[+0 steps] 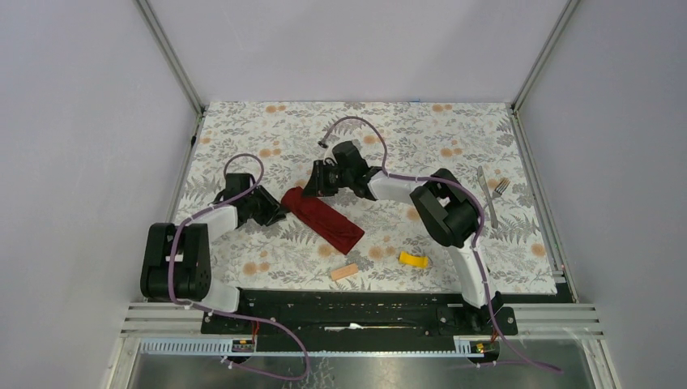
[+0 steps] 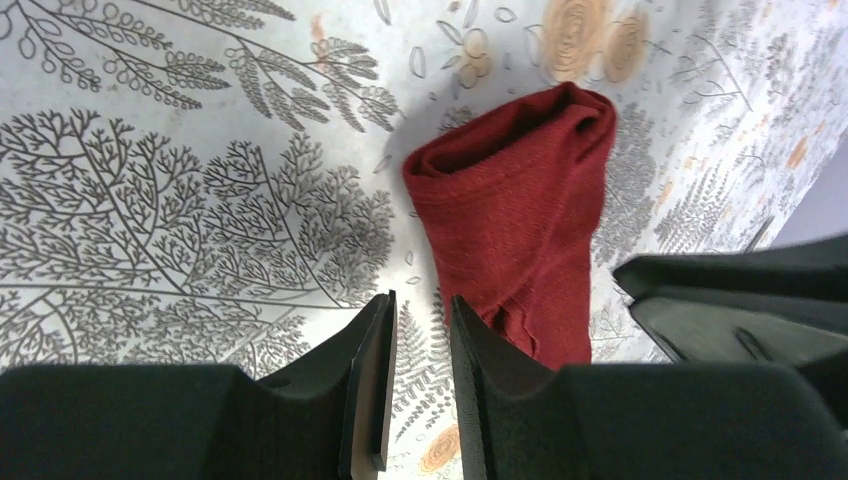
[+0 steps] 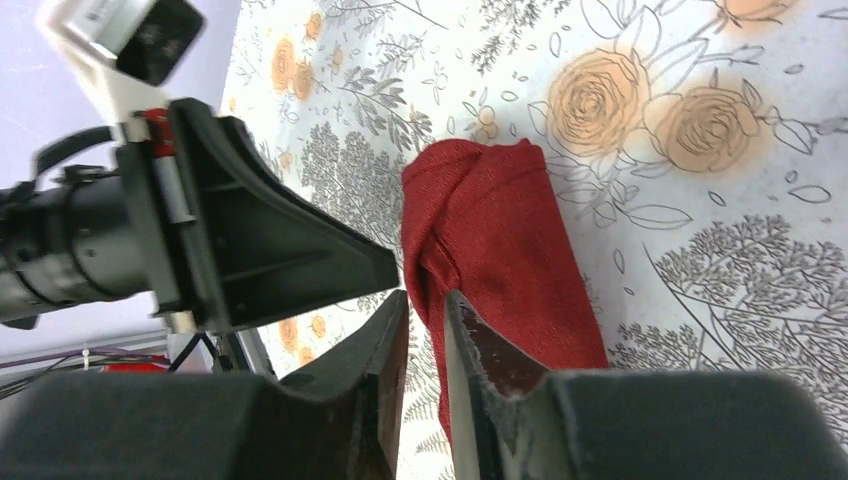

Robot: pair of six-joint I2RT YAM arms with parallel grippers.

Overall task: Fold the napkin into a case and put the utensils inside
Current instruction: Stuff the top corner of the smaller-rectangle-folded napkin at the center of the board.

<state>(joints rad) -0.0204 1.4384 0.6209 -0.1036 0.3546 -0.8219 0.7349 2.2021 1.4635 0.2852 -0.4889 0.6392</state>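
Jaws slightly parted and empty, the left gripper point(image 2: 418, 330) sits just beside the folded dark red cloth napkin point(image 2: 520, 220); the right gripper point(image 3: 425, 320), jaws likewise parted, hangs over its edge.

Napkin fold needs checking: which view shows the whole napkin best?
Top external: the napkin shows whole, a folded strip lying diagonally on the table. The left wrist shows only one bunched end and part of its length; the right wrist shows much the same.
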